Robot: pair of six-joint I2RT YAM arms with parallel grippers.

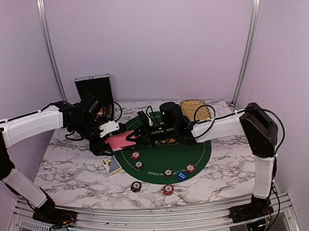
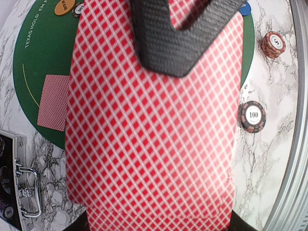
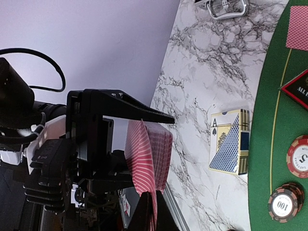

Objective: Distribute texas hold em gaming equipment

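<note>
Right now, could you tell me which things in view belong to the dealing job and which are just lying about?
For the job: red-backed cards, poker chips, black triangular marker, orange disc, blue disc.
Lying about: silver case, woven tray, blue card box.

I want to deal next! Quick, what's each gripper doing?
Left gripper: closed, holding the red-backed cards.
Right gripper: closed, pinching the top card at its edge.

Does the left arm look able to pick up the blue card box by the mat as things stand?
Probably not yet: the left hand is shut on the red-backed deck, so it has no free grip. The blue card box lies close by, uncovered.
</note>
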